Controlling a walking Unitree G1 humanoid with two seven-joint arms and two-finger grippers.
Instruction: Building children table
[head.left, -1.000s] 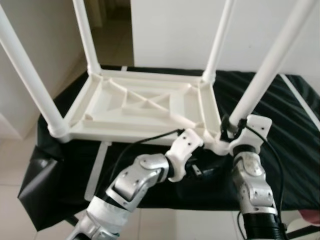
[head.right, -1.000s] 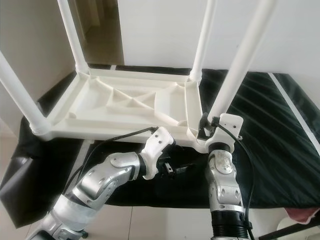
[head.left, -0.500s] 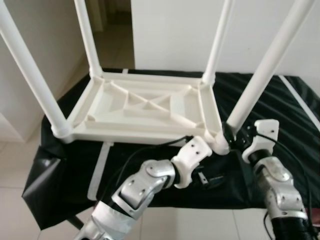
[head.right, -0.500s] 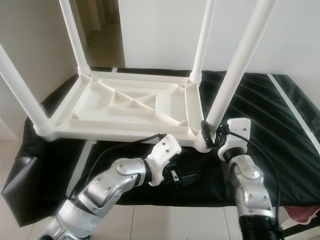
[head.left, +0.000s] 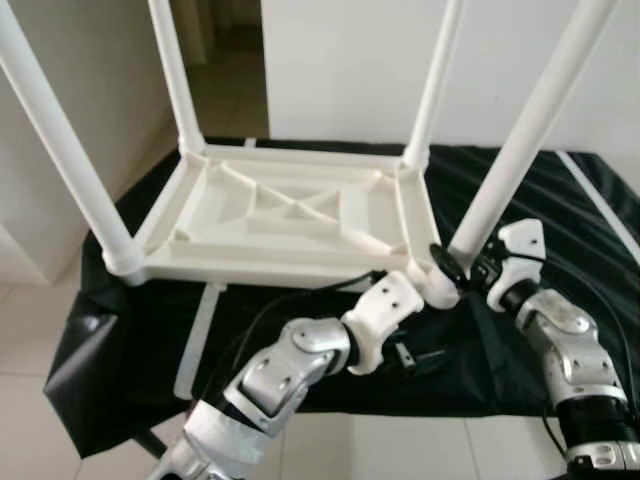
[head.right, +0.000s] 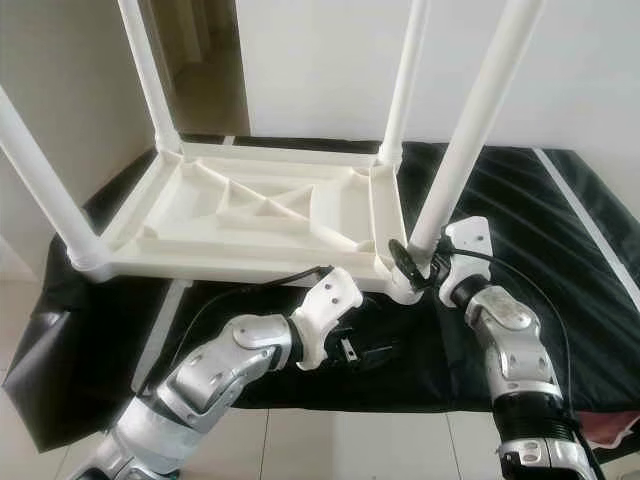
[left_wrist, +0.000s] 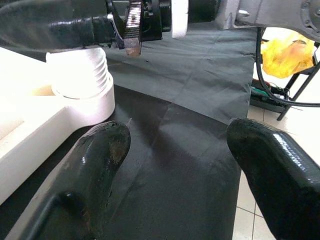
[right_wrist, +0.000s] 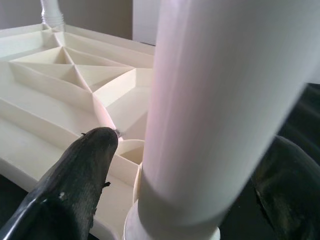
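The children's table (head.left: 290, 215) lies upside down on the black-covered table (head.left: 560, 220), all four white legs standing in their corner sockets. My right tool (head.left: 462, 268) sits at the base of the near-right leg (head.left: 510, 160), its fingers spread on either side of the leg without closing on it. My left tool (head.left: 415, 356) hovers low over the black cloth just beside that same corner, fingers spread and holding nothing. I judge the build nearly done: what remains is seating this last leg firmly and turning the piece upright.

tabletop (head.left: 290, 215): 1 | legs (head.left: 515, 150): 4 | black cloth (head.left: 560, 200): 1 | tools (head.right: 425, 262): 2
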